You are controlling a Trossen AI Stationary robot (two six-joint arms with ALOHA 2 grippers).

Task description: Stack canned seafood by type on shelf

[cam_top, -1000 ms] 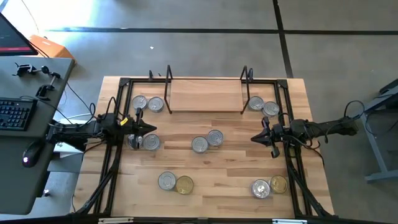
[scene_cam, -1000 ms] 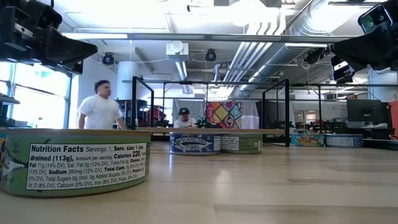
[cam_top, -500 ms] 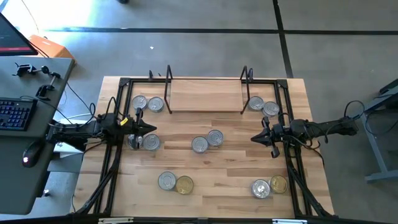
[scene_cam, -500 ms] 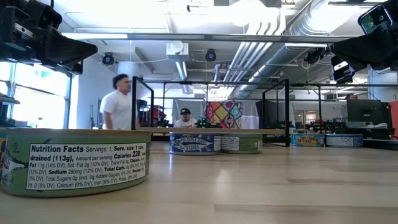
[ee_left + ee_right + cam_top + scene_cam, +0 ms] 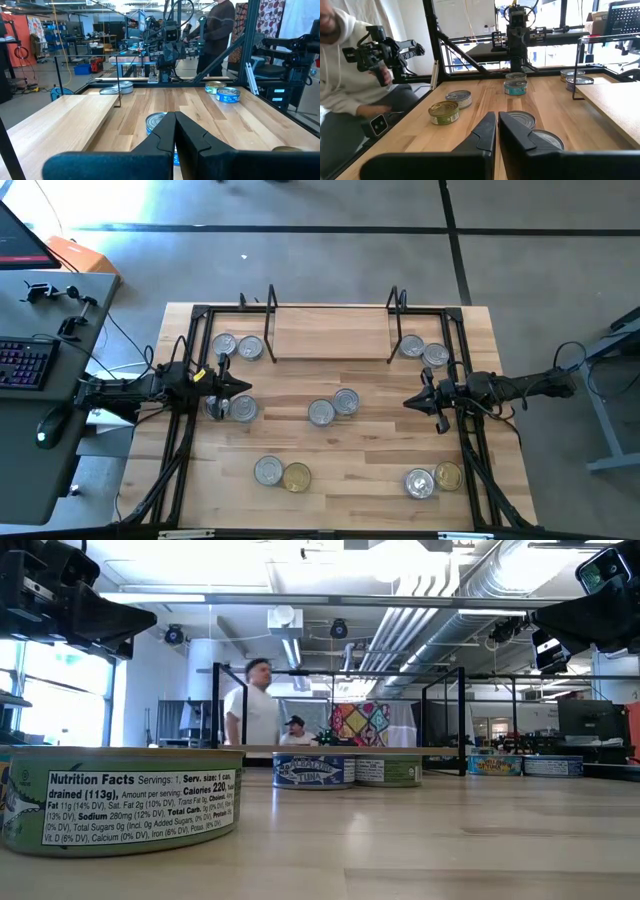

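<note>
The shelf [image 5: 330, 334], a light-wood board with black wire frames at both ends, stands at the table's far middle. The tins lie flat on the table in pairs: beside the shelf's left end [image 5: 237, 346], beside its right end [image 5: 424, 351], at the middle [image 5: 333, 407], near my left gripper [image 5: 231, 408], and two near pairs, each with one gold lid [image 5: 296, 477] [image 5: 447, 475]. My left gripper [image 5: 247, 388] is shut and hovers at the table's left side. My right gripper [image 5: 406, 402] is shut and hovers at the right side. Their shut fingers show in the left wrist view [image 5: 175, 115] and the right wrist view [image 5: 497, 115].
Black frame rails [image 5: 180, 440] [image 5: 470, 450] run along the table's left and right sides. A desk with a keyboard [image 5: 25, 365] stands to the left of the table. A person [image 5: 252, 705] is in the room behind, and another person's sleeve [image 5: 350, 85] shows beside the table.
Both arms have kept still and no tin has moved. In the room behind the table a person has walked across from left to right in the low view.
</note>
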